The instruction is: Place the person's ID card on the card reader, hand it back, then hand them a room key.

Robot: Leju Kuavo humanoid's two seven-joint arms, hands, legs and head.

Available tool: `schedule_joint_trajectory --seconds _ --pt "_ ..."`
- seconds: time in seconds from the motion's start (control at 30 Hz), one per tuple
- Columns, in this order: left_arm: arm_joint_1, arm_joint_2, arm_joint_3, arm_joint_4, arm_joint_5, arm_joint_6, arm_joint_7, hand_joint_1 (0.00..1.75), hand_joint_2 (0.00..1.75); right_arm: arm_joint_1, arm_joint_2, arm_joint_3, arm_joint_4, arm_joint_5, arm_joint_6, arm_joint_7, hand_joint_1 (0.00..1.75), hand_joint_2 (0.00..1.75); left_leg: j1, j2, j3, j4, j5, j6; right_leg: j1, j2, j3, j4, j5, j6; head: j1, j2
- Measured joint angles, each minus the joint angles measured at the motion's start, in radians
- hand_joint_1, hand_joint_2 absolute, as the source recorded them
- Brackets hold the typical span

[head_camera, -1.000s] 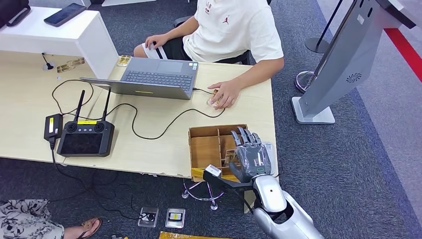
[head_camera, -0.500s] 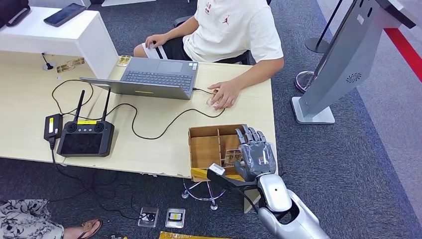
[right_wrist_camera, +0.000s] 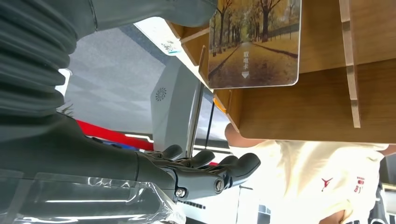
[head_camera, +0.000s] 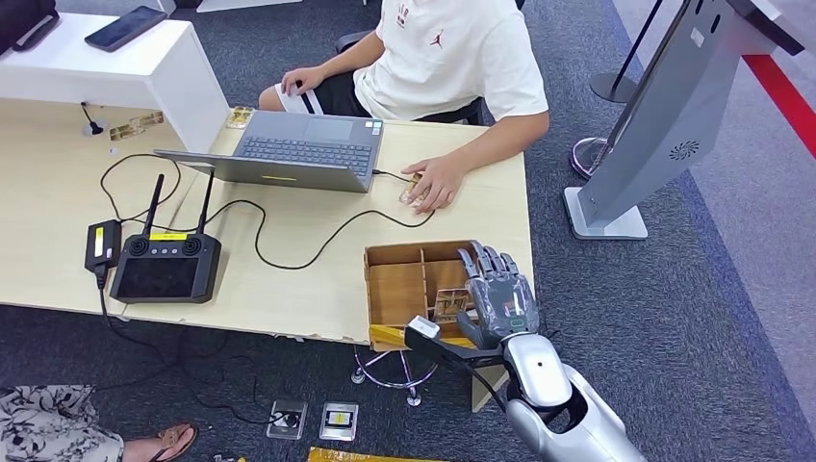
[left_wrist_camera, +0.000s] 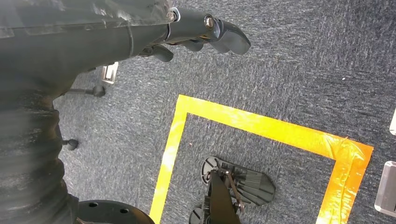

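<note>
One right hand (head_camera: 497,300) hovers open over wooden tray (head_camera: 385,259).

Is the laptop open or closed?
Open. In the head view the laptop shows its keyboard and trackpad facing the seated person, its lid folded back toward the robot's side of the desk.

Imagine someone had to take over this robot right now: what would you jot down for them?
Right hand: open, fingers spread over the right side of the wooden box at the table edge, holding nothing.
Left hand: hangs over the carpet, fingers open, holding nothing.
A tree-picture card, likely a room key, stands in a box compartment beside the right hand.
The person sits behind the laptop, one hand on the table.
I cannot tell whether the ID card step is done. Left: grip the card and hand it over.
</note>
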Motion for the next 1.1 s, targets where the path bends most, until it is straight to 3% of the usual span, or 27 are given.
schedule_joint_trajectory --seconds 0.47,0.87,1.0,1.1 --pt "-0.003 0.0 0.0 0.0 -0.001 0.0 0.0 0.0 1.75 -0.003 -0.006 0.002 0.0 -0.042 0.053 -0.016 0.02 1.75 0.0 0.0 0.0 0.0 0.0 0.0 0.0 0.0 0.0 0.0 0.0 0.0 0.0 0.0" --pt "-0.002 0.0 0.0 0.0 0.007 0.0 -0.001 0.0 1.75 -0.011 -0.007 0.016 0.0 -0.055 0.053 -0.019 0.35 1.75 0.0 0.0 0.0 0.0 0.0 0.0 0.0 0.0 0.0 0.0 0.0 0.0 0.0 0.0" --pt "-0.002 0.0 0.0 0.0 0.008 0.0 -0.002 0.0 1.75 -0.018 -0.008 0.016 0.001 -0.062 0.053 -0.02 0.57 1.75 0.0 0.0 0.0 0.0 0.0 0.0 0.0 0.0 0.0 0.0 0.0 0.0 0.0 0.0" --pt "-0.002 0.0 0.0 0.0 0.008 0.0 -0.002 0.0 1.75 -0.022 -0.009 0.016 0.001 -0.065 0.053 -0.021 0.6 1.75 0.0 0.0 0.0 0.0 0.0 0.0 0.0 0.0 0.0 0.0 0.0 0.0 0.0 0.0"
